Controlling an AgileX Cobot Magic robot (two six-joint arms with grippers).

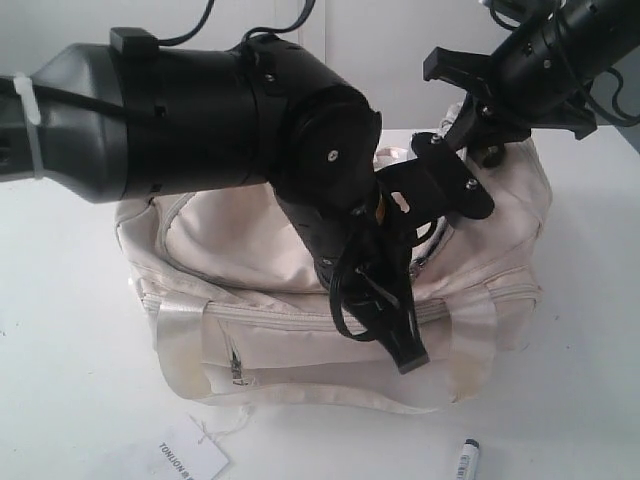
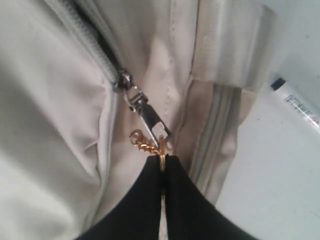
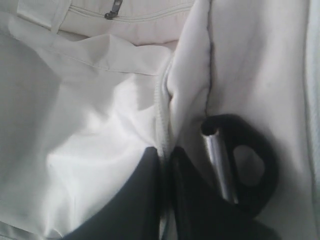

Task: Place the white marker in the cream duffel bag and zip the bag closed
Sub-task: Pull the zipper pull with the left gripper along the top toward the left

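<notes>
The cream duffel bag [image 1: 260, 250] sits in the middle of the white table. The white marker [image 1: 467, 458] lies on the table in front of the bag's right end, outside the bag, and shows again in the left wrist view [image 2: 296, 101]. My left gripper [image 2: 162, 162] is shut on the gold pull [image 2: 161, 150], which hangs below the zipper slider [image 2: 125, 81]. Above the slider a dark gap shows in the zipper. My right gripper [image 3: 165, 155] is shut on a fold of the bag's fabric [image 3: 187, 95] beside the zipper. In the exterior view it [image 1: 445, 190] is over the bag's top right.
A white paper tag [image 1: 190, 455] with black print lies on the table in front of the bag's left end. The left arm [image 1: 200, 110] hides much of the bag's top. The shiny strap [image 2: 235, 55] and the front pocket zipper [image 1: 236, 365] face the front.
</notes>
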